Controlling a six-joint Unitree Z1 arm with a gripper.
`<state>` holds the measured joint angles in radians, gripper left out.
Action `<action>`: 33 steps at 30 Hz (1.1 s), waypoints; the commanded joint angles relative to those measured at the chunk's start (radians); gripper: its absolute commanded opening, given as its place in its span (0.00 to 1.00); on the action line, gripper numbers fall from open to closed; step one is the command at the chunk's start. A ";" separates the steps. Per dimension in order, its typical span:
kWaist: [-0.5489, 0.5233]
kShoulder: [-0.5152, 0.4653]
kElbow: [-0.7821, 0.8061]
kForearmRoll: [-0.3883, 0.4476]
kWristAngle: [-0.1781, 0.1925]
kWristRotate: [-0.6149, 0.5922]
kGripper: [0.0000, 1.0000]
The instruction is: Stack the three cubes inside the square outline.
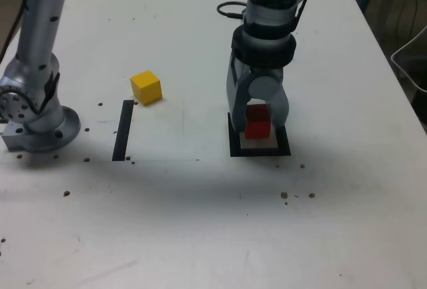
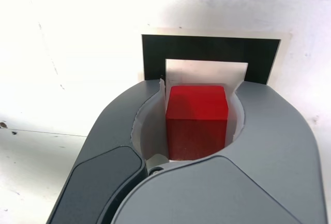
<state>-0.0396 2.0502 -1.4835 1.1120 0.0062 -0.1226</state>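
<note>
1. We are looking at a white worktop (image 1: 200,222) dotted with small dark specks.
2. We are counting two cubes in view: one red cube (image 1: 258,121), one yellow cube (image 1: 146,87); a green one is not showing.
3. We are seeing one gripper (image 1: 259,119) closed on the red cube (image 2: 196,120), holding it over the white centre of the one square outline (image 1: 259,147).
4. The yellow cube is sitting well apart toward the exterior view's left, near one straight black tape strip (image 1: 123,131).
</note>
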 commanded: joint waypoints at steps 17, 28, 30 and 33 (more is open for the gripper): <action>-0.009 -0.003 -0.012 -0.001 -0.013 0.021 0.62; -0.009 -0.009 0.007 -0.005 -0.003 0.031 0.80; -0.009 -0.019 0.010 -0.005 0.003 0.031 0.84; -0.009 -0.050 0.025 -0.002 0.012 0.032 0.93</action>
<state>-0.0476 2.0227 -1.4652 1.1084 0.0148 -0.0925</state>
